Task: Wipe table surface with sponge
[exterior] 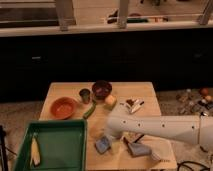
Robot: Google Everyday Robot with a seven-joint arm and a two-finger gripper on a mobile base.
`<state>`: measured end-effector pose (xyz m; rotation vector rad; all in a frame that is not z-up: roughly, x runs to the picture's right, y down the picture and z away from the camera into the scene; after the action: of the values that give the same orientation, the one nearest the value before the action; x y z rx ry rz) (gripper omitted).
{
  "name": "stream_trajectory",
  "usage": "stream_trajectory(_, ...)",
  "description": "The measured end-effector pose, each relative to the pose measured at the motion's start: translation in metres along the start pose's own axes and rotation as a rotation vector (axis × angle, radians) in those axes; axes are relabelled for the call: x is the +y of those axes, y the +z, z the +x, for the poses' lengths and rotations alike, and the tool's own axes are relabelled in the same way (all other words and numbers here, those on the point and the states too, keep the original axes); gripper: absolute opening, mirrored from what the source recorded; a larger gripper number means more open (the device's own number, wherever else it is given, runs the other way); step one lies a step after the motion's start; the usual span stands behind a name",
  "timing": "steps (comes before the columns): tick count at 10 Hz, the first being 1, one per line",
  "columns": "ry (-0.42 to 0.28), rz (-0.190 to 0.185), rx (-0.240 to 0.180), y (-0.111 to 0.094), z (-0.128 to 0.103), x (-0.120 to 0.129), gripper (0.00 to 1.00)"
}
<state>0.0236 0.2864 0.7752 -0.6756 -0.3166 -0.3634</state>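
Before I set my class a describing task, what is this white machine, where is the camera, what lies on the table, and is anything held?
It is a robot's single white arm, reaching in from the picture's right. One camera looks down on the wooden table; its mounting is unclear. The hand hangs open just above a blue-grey sponge, holding nothing. Also there: an orange bowl, a dark bowl, a small cup, a yellow chunk, a green tray.
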Motion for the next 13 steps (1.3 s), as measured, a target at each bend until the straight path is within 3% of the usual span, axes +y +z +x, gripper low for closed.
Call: stream_trajectory(13, 0.005, -0.018, -0.011, 0.0015, -0.0010, 0.0052, 0.80)
